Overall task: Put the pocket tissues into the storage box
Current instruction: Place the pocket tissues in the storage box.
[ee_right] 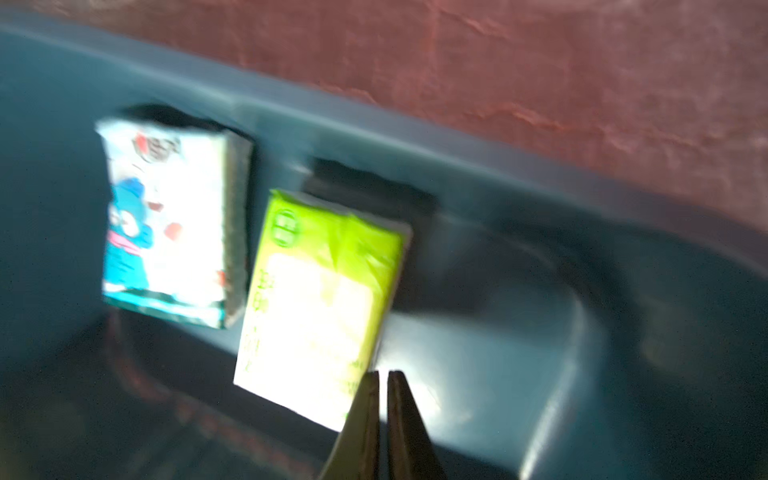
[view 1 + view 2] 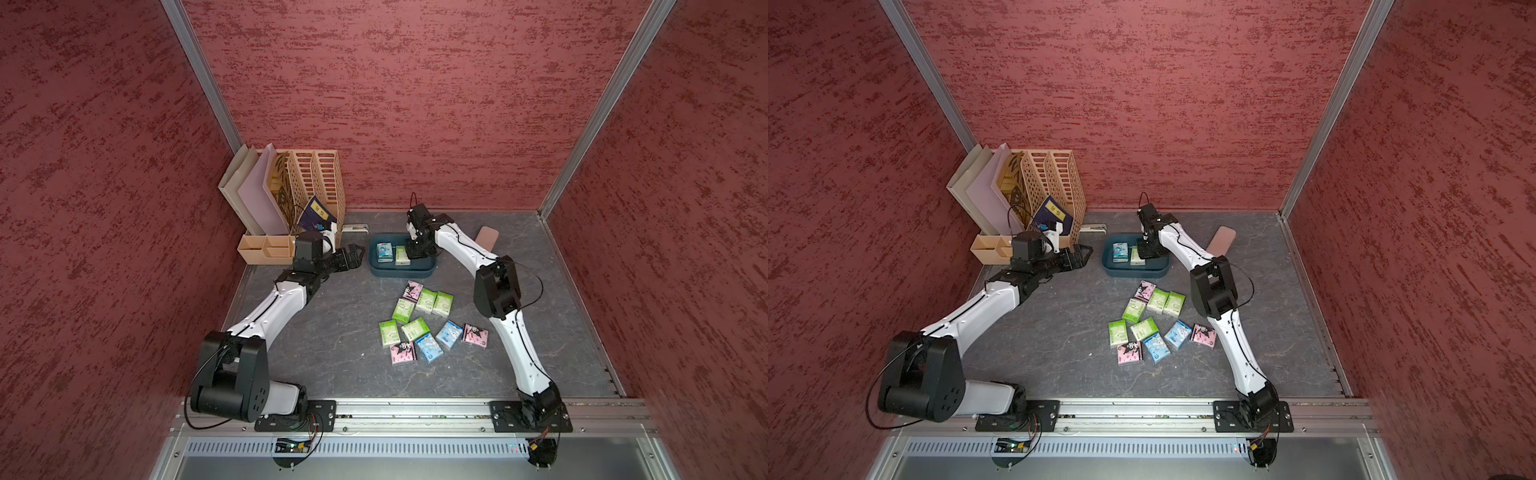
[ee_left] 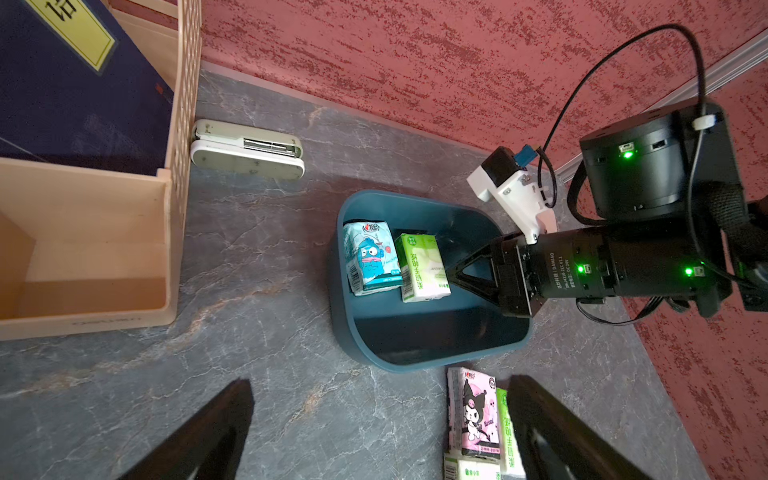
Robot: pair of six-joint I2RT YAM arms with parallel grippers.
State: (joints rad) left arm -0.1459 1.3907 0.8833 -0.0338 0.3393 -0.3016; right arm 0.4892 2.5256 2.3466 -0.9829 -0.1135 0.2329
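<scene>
2 grippers: both are being seen near the storage box [image 2: 399, 271], toward the back of the table [image 2: 332, 353].
Right gripper [image 1: 383, 374]: being seen inside the box, jaws all but closed with only a thin slit between them; nothing is being gripped.
Green packet [image 3: 422, 268]: lying flat on the box floor; its edge is seemingly being touched by the right gripper's tips, though the wrist view is being blurred.
Light blue packet [image 3: 371, 257]: lying just beside the green packet, also in the box, on the left arm's side.
Left gripper [image 2: 353, 257]: being held wide open and empty, just outside the box's left end.
Loose pocket tissues [image 2: 415, 328]: 10 packets are being seen on the table in front of the box, between the arms: 5 green, 3 pink, 2 light blue, several touching.
Surroundings: a stapler [image 3: 247, 149] is lying behind the box's left end, against a beige file organizer [image 2: 320, 178]; a pink case [image 2: 487, 237] is being partly hidden by the right arm.
</scene>
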